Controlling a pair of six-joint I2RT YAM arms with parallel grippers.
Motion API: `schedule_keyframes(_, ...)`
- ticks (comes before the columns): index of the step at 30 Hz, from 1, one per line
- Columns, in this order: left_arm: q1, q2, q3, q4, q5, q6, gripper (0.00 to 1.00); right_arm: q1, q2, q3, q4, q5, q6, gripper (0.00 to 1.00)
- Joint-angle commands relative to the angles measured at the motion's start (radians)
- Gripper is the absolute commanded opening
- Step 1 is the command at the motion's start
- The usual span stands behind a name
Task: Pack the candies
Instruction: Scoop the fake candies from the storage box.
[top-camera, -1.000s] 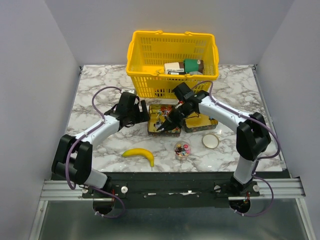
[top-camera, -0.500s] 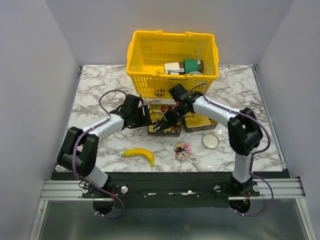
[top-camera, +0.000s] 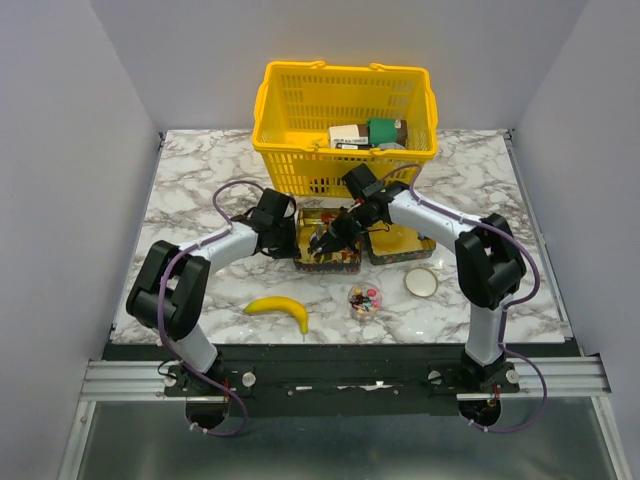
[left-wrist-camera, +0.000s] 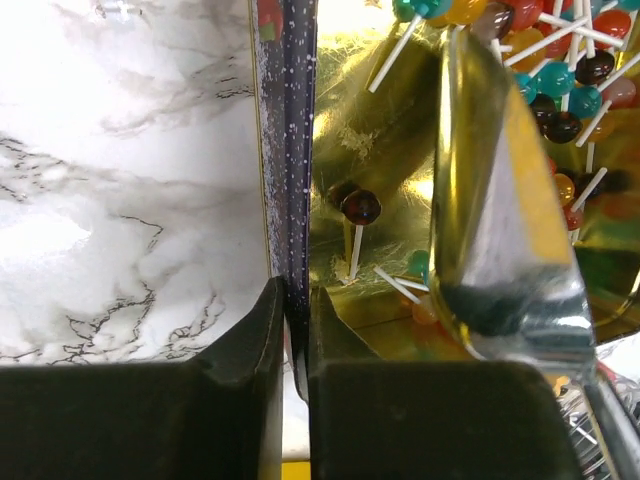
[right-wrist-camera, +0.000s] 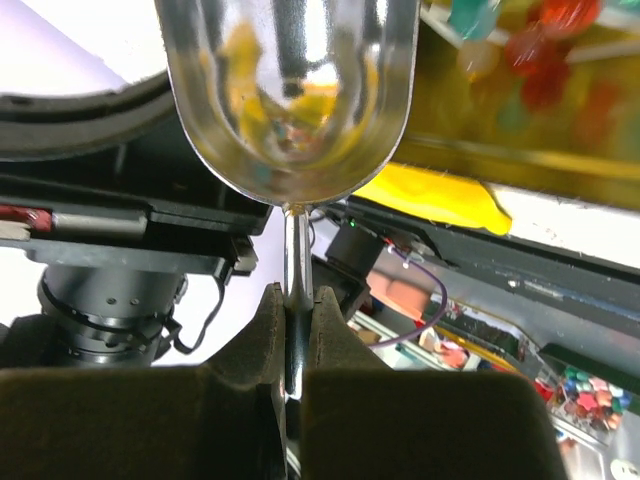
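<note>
The candies (left-wrist-camera: 560, 60) are small multicoloured sweets on white sticks, heaped in an open gold tin (top-camera: 328, 266) at mid-table. More candies fill a small clear cup (top-camera: 365, 298) in front of the tin. My left gripper (left-wrist-camera: 292, 295) is shut on the tin's dark speckled left wall (left-wrist-camera: 290, 150); from above, the left gripper (top-camera: 290, 238) sits at the tin's left edge. My right gripper (right-wrist-camera: 291, 300) is shut on the thin handle of a shiny metal spoon (right-wrist-camera: 290, 90). The spoon's empty bowl (left-wrist-camera: 490, 200) hangs over the tin.
A second gold tin (top-camera: 400, 243) lies right of the first. A yellow basket (top-camera: 345, 110) with boxes stands just behind both. A round lid (top-camera: 421, 281) rests right of the cup. A banana (top-camera: 280, 310) lies near the front edge.
My left gripper moved right to the tin and closed on its left wall. The right gripper with the spoon shifted slightly back and left over the tin.
</note>
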Motion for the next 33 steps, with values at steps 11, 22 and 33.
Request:
schedule_keyframes(11, -0.010, 0.023, 0.016, -0.060, -0.052, -0.005, 0.03, -0.041, 0.020, -0.077, -0.119, 0.163, 0.076, 0.01)
schedule_keyframes(22, -0.050, -0.041, 0.009, -0.037, -0.235, -0.046, 0.00, -0.047, 0.009, -0.140, -0.107, 0.194, 0.171, 0.00)
schedule_keyframes(33, -0.059, -0.061, 0.004, -0.045, -0.295, -0.065, 0.00, -0.094, -0.006, -0.198, -0.041, 0.215, 0.230, 0.00)
